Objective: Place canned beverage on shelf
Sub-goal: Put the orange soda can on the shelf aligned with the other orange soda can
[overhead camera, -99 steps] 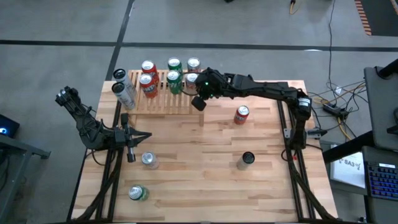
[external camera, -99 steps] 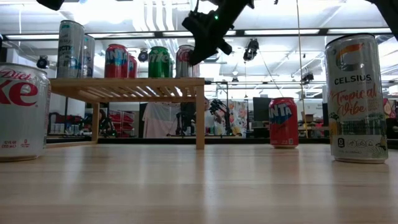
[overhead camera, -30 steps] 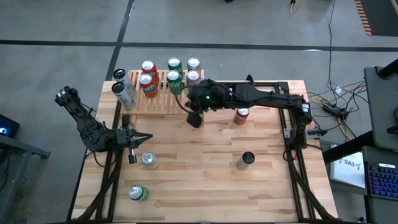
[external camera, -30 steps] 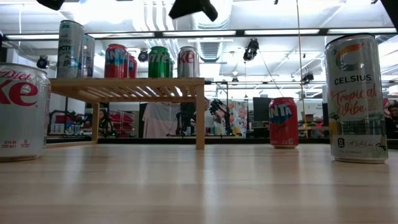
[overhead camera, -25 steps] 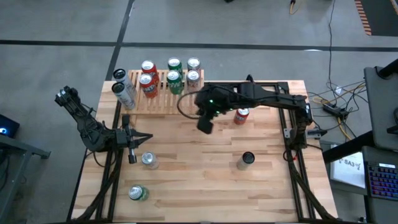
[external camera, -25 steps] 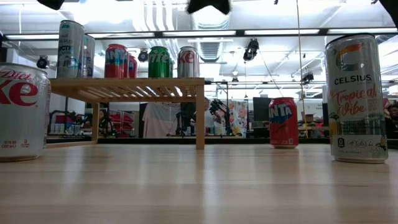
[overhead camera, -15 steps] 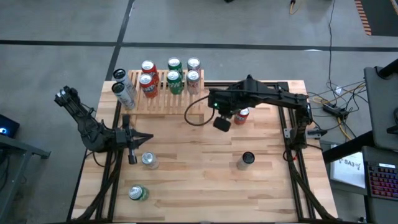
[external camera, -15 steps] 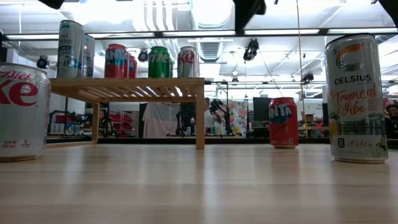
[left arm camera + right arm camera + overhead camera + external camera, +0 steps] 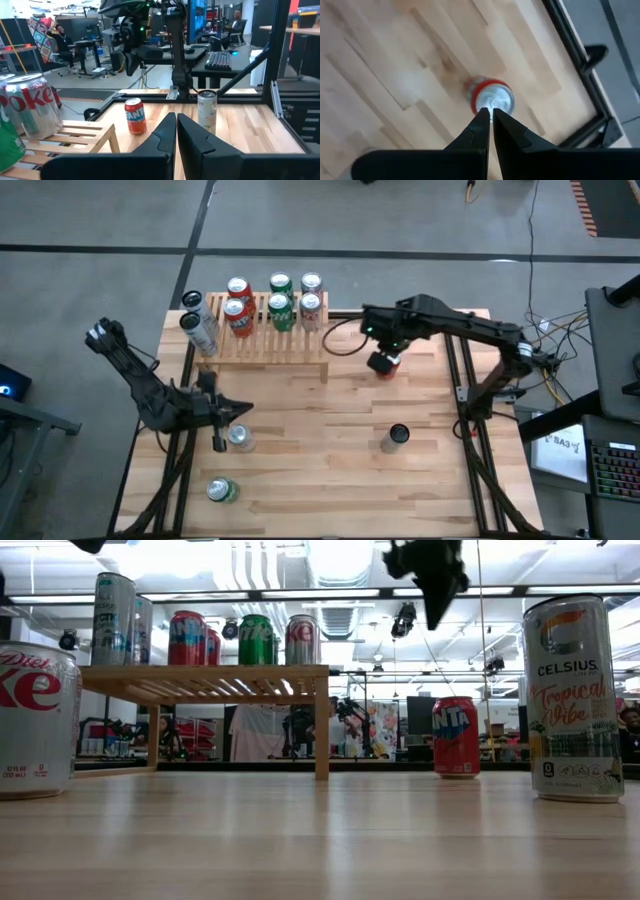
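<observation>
The shelf (image 9: 268,340), a low light-wood slatted rack, stands at the table's far left with several cans on it; the low view shows the shelf (image 9: 205,678) from the side. A red canned beverage (image 9: 390,366) stands upright on the table to the right of the shelf, also seen as the red can (image 9: 455,736) and from above as the red can (image 9: 490,96). My right gripper (image 9: 380,361) hangs shut well above it, pointing steeply down, touching nothing. My left gripper (image 9: 221,442) is shut and level at the near left.
A silver can (image 9: 240,438) stands right beside my left gripper, and a green can (image 9: 221,490) nearer the front edge. A tall can (image 9: 396,437) stands at the near right. The middle of the table shows bare wood.
My right gripper has swung from beside the shelf's right end toward the table's right edge, coming over the red can, and has tipped from a downward slant to steeply downward. It has stayed shut. My left gripper has edged slightly toward the right.
</observation>
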Robot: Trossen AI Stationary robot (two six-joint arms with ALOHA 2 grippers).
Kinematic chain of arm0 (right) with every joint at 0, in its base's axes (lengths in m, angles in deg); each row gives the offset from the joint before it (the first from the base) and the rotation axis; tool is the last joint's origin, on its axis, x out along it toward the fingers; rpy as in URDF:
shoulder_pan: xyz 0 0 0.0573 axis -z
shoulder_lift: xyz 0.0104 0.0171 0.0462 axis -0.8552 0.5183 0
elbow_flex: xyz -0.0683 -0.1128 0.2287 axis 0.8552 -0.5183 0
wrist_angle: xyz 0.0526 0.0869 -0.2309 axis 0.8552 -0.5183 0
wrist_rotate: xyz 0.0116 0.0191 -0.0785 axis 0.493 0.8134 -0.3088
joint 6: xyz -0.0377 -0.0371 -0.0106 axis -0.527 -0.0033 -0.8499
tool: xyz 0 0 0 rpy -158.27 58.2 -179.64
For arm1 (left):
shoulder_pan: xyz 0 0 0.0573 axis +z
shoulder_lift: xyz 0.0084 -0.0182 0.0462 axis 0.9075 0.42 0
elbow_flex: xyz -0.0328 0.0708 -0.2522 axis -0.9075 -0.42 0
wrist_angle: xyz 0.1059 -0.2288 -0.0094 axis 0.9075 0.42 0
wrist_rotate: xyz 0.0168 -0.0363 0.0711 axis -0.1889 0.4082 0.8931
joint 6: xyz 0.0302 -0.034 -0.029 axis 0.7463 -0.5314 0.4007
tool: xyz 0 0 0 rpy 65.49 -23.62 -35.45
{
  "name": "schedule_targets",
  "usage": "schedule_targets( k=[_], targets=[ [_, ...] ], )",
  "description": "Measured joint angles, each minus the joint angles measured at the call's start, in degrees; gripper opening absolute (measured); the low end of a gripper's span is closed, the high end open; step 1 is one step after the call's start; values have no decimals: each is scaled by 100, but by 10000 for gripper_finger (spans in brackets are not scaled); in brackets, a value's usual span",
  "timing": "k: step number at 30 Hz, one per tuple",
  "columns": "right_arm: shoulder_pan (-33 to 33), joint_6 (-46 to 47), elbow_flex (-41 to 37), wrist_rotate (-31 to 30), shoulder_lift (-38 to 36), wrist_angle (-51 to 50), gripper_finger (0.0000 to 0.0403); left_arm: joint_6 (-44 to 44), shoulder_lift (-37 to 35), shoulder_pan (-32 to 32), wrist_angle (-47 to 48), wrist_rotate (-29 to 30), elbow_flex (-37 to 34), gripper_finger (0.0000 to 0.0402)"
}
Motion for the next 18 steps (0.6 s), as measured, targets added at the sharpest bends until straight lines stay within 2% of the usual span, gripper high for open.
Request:
schedule_targets(
  k=[9,15,18],
  targets=[
    [818,352,-1724,201,-1031,754,12,299,245,2,-467,251,0,0],
    [957,384,-2405,198,-1192,1042,16,324,254,2,-495,355,4,0],
    [957,406,-2519,199,-1158,1068,34,330,259,2,-493,355,4,0]
  ],
)
